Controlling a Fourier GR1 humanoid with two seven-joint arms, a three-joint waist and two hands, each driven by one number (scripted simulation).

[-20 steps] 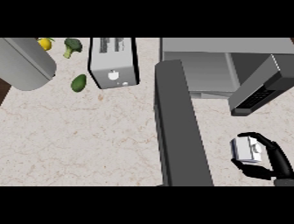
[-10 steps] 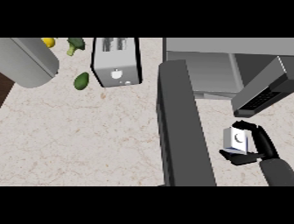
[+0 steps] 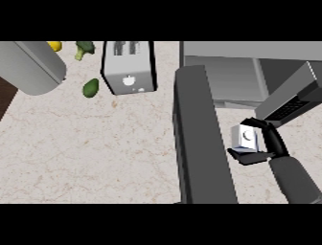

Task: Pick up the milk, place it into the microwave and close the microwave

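A: Where was the milk carton [image 3: 247, 136]?

B: In the right hand [image 3: 269, 149], at the right of the scene. The black fingers [image 3: 273, 139] were curled over its far and right sides and the thumb lay under its near edge, so the hand was clamped on it.

A: Was it off the counter [image 3: 86, 143]?

B: I could not tell from that steep angle. It sat just right of a long dark grey slab [image 3: 201, 143] that ran from the microwave [image 3: 224, 81] towards the near edge, and just near of the microwave's grey cavity, still outside it.

A: Anything else close by?

B: A slanted grey block [image 3: 302, 93] with a dark grille stood just beyond the hand, to the far right.

A: And the left side?

B: Well apart from the carton. A toaster [image 3: 128, 67] stood at the far edge, left of the slab, with a green oval fruit [image 3: 91, 88] just to its left. Farther back lay a broccoli [image 3: 85, 48] and a yellow fruit [image 3: 54, 45]. A large grey rounded body [image 3: 22, 67] filled the far left corner

A: The other hand?

B: It did not show
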